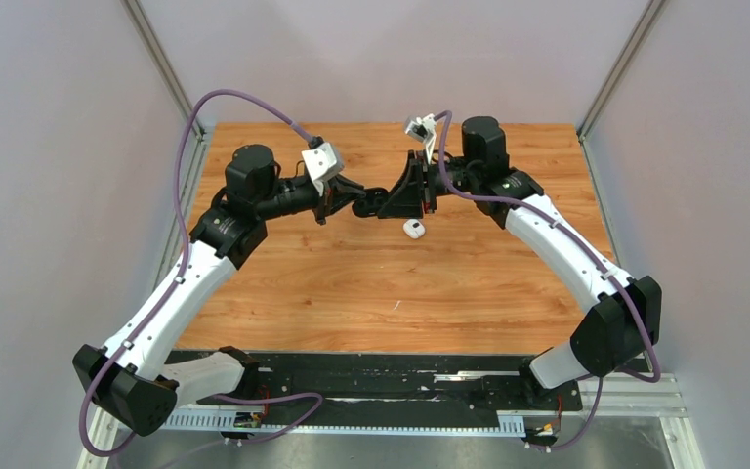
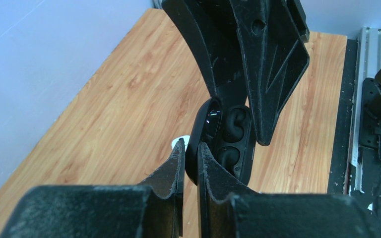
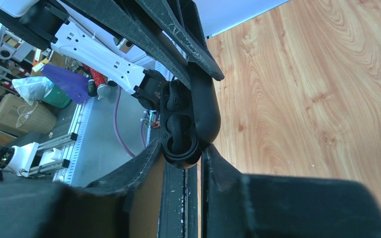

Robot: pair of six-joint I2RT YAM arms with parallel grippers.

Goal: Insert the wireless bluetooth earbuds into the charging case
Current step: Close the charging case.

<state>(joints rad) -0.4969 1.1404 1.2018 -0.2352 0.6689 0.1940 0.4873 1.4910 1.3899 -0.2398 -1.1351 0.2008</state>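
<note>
A glossy black plastic clamshell charging case [image 2: 228, 130] hangs open above the desk's [image 1: 352, 283] far middle, two rounded wells showing. The left claw [image 2: 191, 148] clenches its lid; the right claw [image 3: 181, 148] straddles it, grip unclear.

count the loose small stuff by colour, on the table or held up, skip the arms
black: 1, the open case, held up off the table, both wells empty
white: 1, a small piece lying on the table, likely an earbud
total: 2
</note>
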